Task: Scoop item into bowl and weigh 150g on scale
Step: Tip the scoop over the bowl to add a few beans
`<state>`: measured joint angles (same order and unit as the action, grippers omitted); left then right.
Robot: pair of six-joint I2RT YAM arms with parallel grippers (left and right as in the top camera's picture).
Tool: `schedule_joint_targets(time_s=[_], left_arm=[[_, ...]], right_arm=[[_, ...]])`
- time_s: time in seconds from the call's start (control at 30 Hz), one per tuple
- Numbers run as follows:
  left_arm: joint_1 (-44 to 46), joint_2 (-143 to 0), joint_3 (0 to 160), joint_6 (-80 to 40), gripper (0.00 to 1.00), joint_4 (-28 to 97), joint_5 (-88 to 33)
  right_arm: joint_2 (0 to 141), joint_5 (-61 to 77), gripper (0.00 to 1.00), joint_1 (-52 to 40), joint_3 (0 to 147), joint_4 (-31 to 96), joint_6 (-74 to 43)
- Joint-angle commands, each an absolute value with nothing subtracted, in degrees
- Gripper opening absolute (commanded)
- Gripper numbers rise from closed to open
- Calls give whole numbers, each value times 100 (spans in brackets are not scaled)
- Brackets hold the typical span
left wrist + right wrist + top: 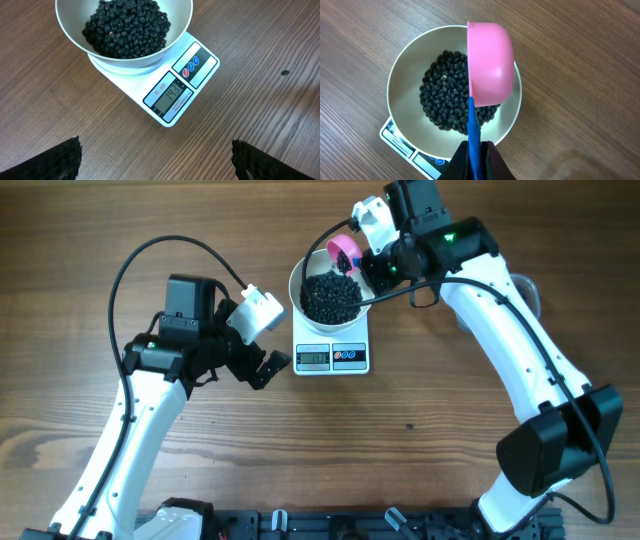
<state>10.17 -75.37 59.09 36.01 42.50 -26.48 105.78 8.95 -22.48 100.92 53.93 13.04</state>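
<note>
A white bowl (301,285) (70,30) (405,65) stands on the white scale (331,356) (200,65) (395,136) and holds a heap of black beads, the item (330,296) (127,27) (442,95). The scale's display shows digits. Over the bowl's far rim my right gripper (385,262) (476,150) is shut on the blue handle of a pink scoop (344,252) (490,62), which is turned on its side. My left gripper (262,358) (155,160) hangs open over bare table, left of the scale, with nothing between its fingers.
A clear plastic tub (530,292) is partly hidden behind my right arm at the far right. One stray bead (285,72) lies on the wooden table (420,400) right of the scale.
</note>
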Motion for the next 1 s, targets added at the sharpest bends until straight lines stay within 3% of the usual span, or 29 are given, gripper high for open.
schedule_joint_targets(time_s=[0.0,0.97], left_arm=[[1039,-7463,5913,3708,100,4250,-2698],[1039,-7463,5913,3710,100,4250,-2698]], right_arm=[[10652,1033,4,-2272,10167,5365,1592],[10652,991,4,-2265,10167,5133,1935]])
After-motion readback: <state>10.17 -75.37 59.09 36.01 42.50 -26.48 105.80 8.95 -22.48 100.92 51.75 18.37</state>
